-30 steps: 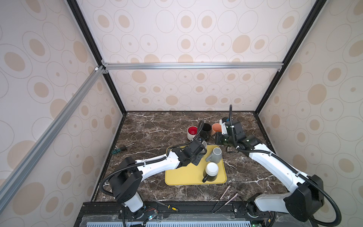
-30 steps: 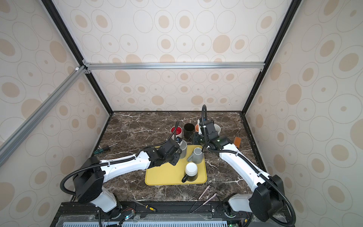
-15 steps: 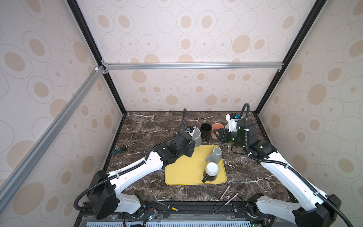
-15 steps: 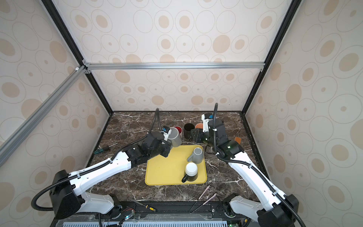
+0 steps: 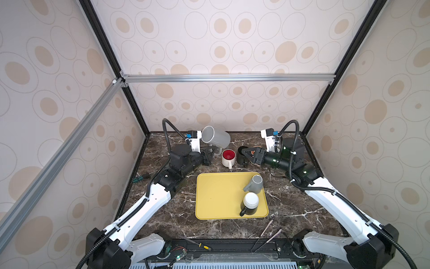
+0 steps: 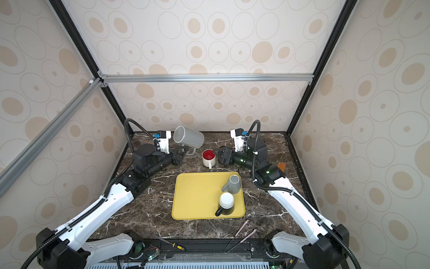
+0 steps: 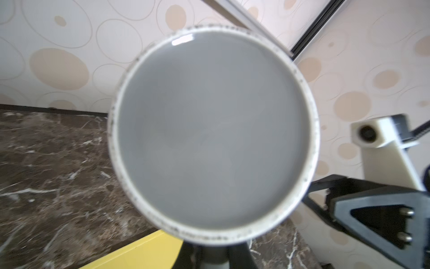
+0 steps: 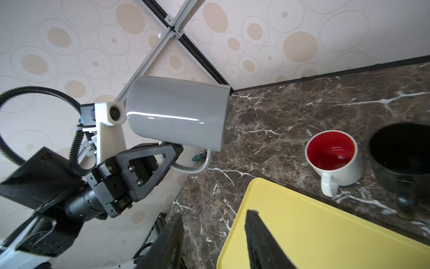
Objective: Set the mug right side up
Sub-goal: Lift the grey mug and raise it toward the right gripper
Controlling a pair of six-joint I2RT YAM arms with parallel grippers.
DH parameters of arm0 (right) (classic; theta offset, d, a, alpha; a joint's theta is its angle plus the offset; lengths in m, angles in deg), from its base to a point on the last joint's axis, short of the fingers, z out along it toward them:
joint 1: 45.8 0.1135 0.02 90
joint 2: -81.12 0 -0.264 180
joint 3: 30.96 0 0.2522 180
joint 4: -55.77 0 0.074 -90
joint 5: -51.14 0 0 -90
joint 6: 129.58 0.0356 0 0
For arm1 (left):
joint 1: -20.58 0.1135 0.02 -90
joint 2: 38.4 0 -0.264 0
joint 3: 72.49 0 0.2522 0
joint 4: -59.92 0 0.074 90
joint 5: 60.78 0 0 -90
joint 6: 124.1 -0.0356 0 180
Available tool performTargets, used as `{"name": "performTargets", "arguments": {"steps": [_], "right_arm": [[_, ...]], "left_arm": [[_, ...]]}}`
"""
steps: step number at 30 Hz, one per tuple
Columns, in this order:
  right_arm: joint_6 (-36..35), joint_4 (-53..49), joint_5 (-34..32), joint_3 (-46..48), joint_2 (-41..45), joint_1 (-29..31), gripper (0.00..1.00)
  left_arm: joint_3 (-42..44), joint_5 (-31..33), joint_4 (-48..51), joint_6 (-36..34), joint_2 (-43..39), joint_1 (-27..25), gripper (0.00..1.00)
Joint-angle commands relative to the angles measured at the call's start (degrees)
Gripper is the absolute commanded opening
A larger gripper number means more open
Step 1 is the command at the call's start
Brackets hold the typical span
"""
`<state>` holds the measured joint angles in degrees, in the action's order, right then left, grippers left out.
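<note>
Grey mug (image 5: 216,137) is gripped by its handle in the clamped left gripper (image 5: 210,153), raised sideways left of centre in both top views: judged about half turned. Right gripper (image 5: 244,155) is part open, empty; uprighting and set-down remain.

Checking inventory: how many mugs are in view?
6: grey mug in the left gripper, red-lined mug, black mug and partly hidden orange mug on the table, small grey mug and white-bottomed mug on the yellow tray; the right gripper may hide another.
</note>
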<state>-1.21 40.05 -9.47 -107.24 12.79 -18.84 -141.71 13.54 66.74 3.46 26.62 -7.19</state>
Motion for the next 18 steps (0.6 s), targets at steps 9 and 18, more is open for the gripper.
{"name": "performTargets", "arguments": {"steps": [9,18], "right_arm": [[15.1,22.9,15.0,-5.6,-8.8,0.0,0.52],[16.2,23.2,14.3,-10.0,-14.5,2.0,0.53]], "left_arm": [[8.7,-18.6,-47.0,31.4,1.0,9.8,0.0],[9.0,-20.7,-56.6,37.6,4.0,10.6,0.0]]}}
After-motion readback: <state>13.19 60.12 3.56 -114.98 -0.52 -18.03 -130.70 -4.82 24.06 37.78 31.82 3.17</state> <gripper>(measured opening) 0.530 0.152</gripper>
